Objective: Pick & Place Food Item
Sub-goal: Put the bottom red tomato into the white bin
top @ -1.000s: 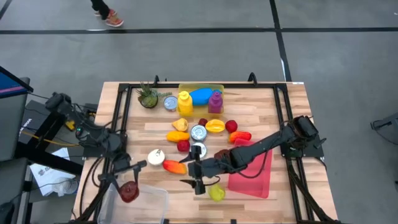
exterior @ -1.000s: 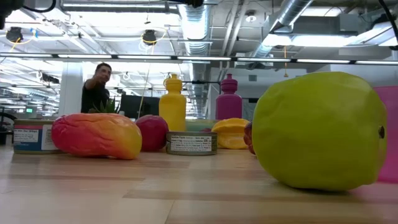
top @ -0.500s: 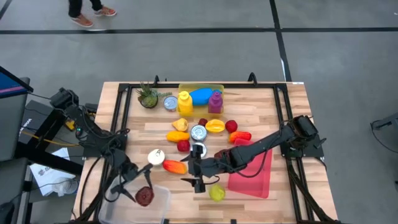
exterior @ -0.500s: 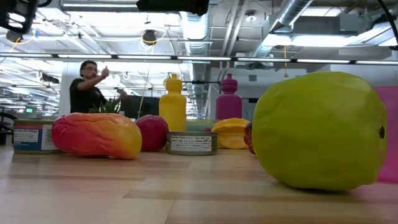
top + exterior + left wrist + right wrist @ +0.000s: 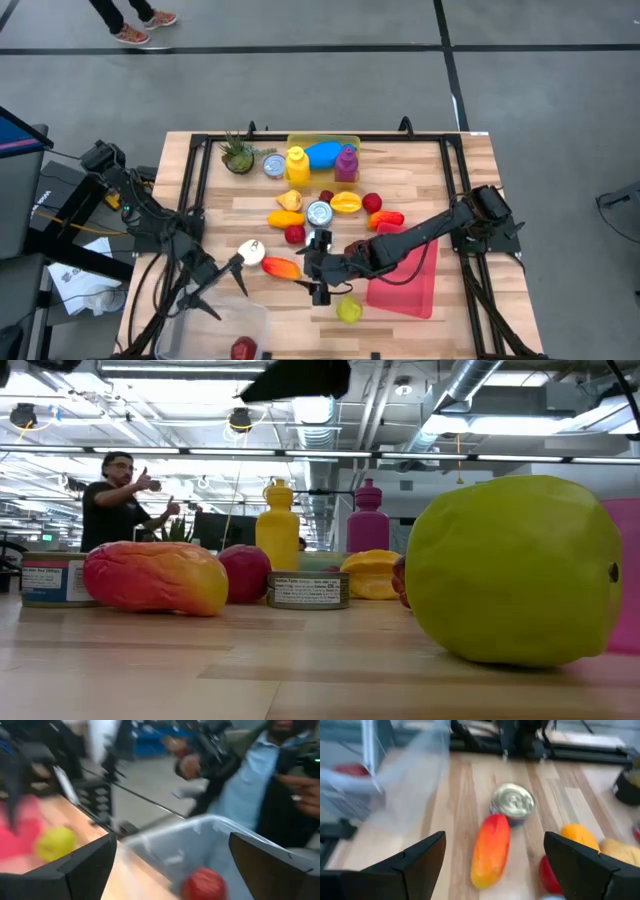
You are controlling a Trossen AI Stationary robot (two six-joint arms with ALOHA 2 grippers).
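Observation:
A red apple (image 5: 243, 348) lies in the clear plastic bin (image 5: 205, 322) at the table's near left corner; the left wrist view shows the apple (image 5: 202, 882) on the bin's floor. My left gripper (image 5: 222, 285) hangs open above the bin's far end, level, touching nothing. An orange-red mango (image 5: 282, 268) lies on the table beside a can (image 5: 250, 252). My right gripper (image 5: 312, 268) stands open just right of the mango, slanting down. In the right wrist view the mango (image 5: 490, 850) lies ahead between the fingers, apart from them.
A green fruit (image 5: 348, 310) and a pink board (image 5: 405, 282) lie under the right arm. Bottles (image 5: 296, 165), cans, fruit and a potted plant (image 5: 238, 155) crowd the table's middle and far side. A person (image 5: 260, 780) stands close beyond the bin.
My left gripper has opened and let go of the red apple, which has dropped into the bin and rolled to its near end. The gripper has swung a little toward the table's right and turned. A person in the room has walked left.

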